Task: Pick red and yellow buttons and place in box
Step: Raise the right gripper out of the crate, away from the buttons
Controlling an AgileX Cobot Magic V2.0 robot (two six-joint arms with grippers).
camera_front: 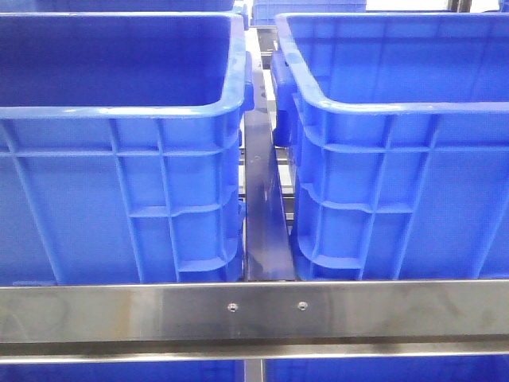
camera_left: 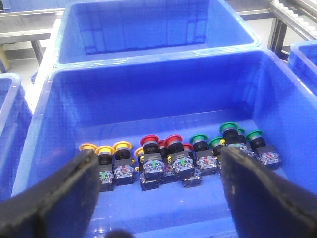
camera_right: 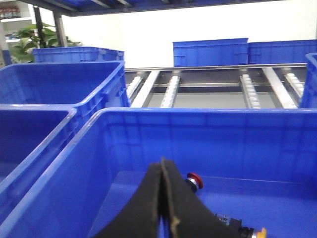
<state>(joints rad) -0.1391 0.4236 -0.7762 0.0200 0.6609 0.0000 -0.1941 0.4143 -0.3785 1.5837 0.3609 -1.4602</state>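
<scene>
In the left wrist view a blue crate (camera_left: 148, 69) holds a row of push buttons on its floor: several yellow buttons (camera_left: 122, 147) at one end, several red buttons (camera_left: 149, 141) in the middle, green ones (camera_left: 199, 139) at the other end. My left gripper (camera_left: 158, 154) hangs open above them, holding nothing, its dark fingers (camera_left: 64, 193) spread wide. In the right wrist view my right gripper (camera_right: 162, 162) is shut, empty, over another blue box (camera_right: 198, 115). A red button (camera_right: 195, 181) lies on that box's floor, and a piece with a yellow-orange end (camera_right: 259, 232) lies nearby.
The front view shows only two blue crates (camera_front: 119, 111) (camera_front: 398, 107) side by side behind a steel rail (camera_front: 254, 310); neither arm appears there. More blue crates (camera_right: 59, 79) and roller conveyor tracks (camera_right: 247, 87) stand beyond the box.
</scene>
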